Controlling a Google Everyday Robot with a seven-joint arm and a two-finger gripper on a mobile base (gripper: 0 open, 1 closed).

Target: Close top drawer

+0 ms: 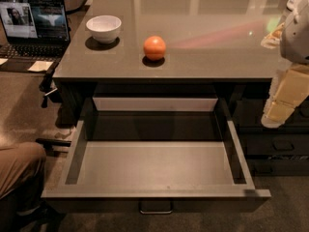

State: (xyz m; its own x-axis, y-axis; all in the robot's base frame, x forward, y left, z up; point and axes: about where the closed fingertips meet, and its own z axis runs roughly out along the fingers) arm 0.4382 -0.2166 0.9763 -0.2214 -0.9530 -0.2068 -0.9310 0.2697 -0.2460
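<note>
The top drawer (154, 193) is pulled far out toward me, under the countertop's front edge. It is wide and shallow, with dark grey walls and a lighter grey, bare floor. A small metal loop handle (155, 208) sits centred on its front at the bottom of the view. My gripper (274, 117) hangs at the right edge, beige and white, pointing down. It is to the right of the drawer's right wall and higher up, not touching the drawer.
A grey glossy countertop (203, 37) carries a white bowl (104, 28) and an orange (154, 48). An open laptop (34, 23) is at the far left. A person's knee (17, 170) is at the lower left. Narrower dark drawers (277, 146) stand on the right.
</note>
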